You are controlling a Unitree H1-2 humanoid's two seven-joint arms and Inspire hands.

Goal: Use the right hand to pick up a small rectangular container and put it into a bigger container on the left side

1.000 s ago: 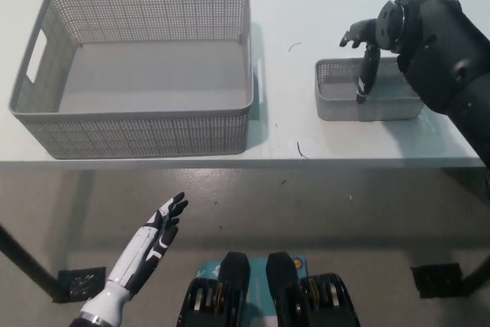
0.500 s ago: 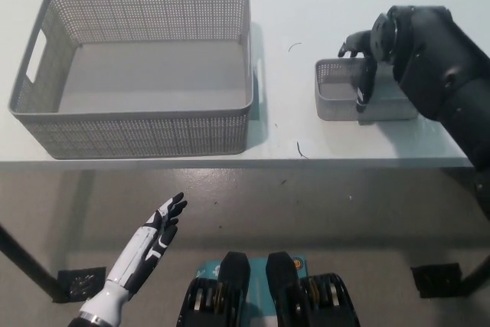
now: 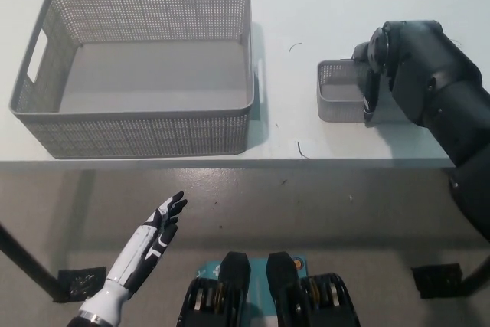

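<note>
A small grey perforated rectangular container (image 3: 339,92) sits on the white table (image 3: 306,5) at the right; only its left part shows. My black right hand (image 3: 373,74) covers its right part, fingers open and lowered at the rim, one reaching to the front wall. Whether the hand grips the container is hidden by the arm. A large grey perforated basket (image 3: 142,67) stands empty on the left of the table. My white left hand (image 3: 153,235) rests open below the table edge at lower left.
The table's front edge (image 3: 230,163) runs across the middle of the view. Floor lies below it, with a dark table leg and foot plates (image 3: 76,282) at the lower corners. Bare tabletop separates the basket from the small container.
My right arm has moved left and down over the small container, hiding more of it. The fingers have stayed open as the hand came lower. The left hand is unchanged.
</note>
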